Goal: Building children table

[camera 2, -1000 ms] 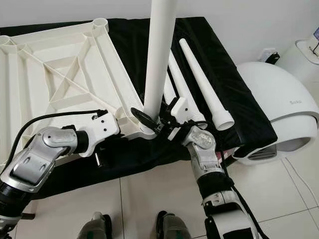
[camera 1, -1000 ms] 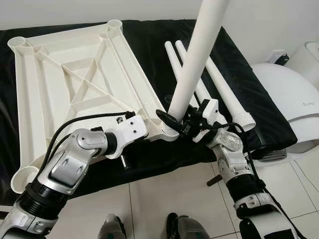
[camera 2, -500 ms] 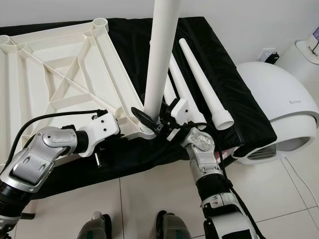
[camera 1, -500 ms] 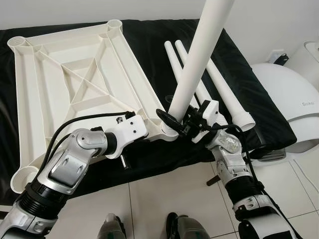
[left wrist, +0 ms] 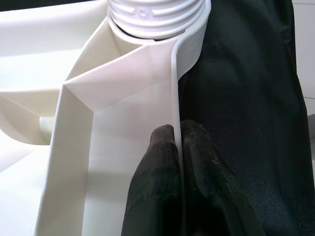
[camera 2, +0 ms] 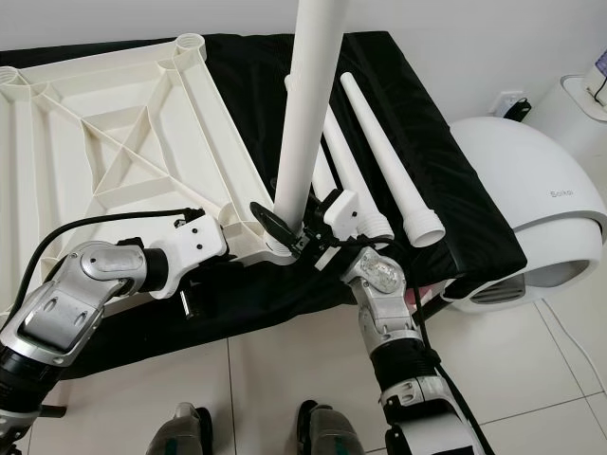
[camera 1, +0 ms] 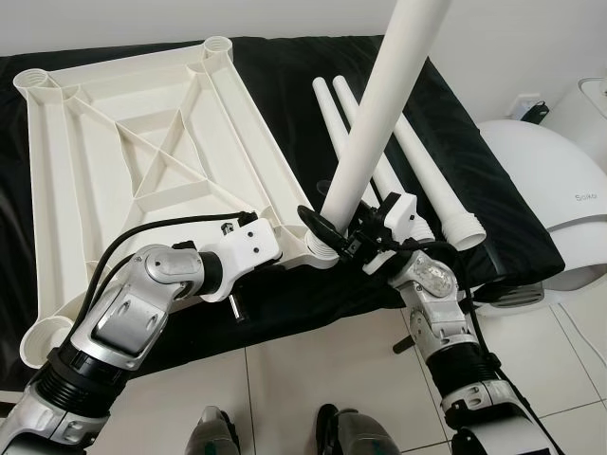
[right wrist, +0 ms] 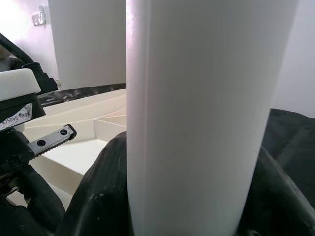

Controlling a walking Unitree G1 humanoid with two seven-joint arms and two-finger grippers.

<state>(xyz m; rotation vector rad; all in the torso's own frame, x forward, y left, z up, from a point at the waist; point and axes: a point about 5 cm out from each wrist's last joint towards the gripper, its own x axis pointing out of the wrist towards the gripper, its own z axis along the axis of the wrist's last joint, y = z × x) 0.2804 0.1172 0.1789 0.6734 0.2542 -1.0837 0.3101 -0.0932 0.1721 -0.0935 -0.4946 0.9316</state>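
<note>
Upside down on a black cloth (camera 1: 285, 85) lies the white table top (camera 1: 123, 161), its ribbed underside facing up and a round socket at each visible corner. At the corner nearest the robot, 1 white leg (camera 1: 375, 114) stands in its socket (camera 1: 321, 248), rising steeply and leaning a little toward the robot's right. The right gripper (camera 1: 334, 234) is closed around the base of this leg just above the socket, one black finger (right wrist: 93, 196) curving round each side of the tube. The left gripper (left wrist: 179, 147) pinches the thin side wall of the table top just beside that same corner, its 2 fingertips (left wrist: 160, 152) pressed together on either side of the wall; the threaded end of the leg sits in the socket right ahead of them. Further back on the cloth, 3 loose legs (camera 2: 384, 161) lie side by side, to the right of the table top. A white domed appliance (camera 2: 526, 209) stands on the tiled floor (camera 1: 313, 370) at the right.
</note>
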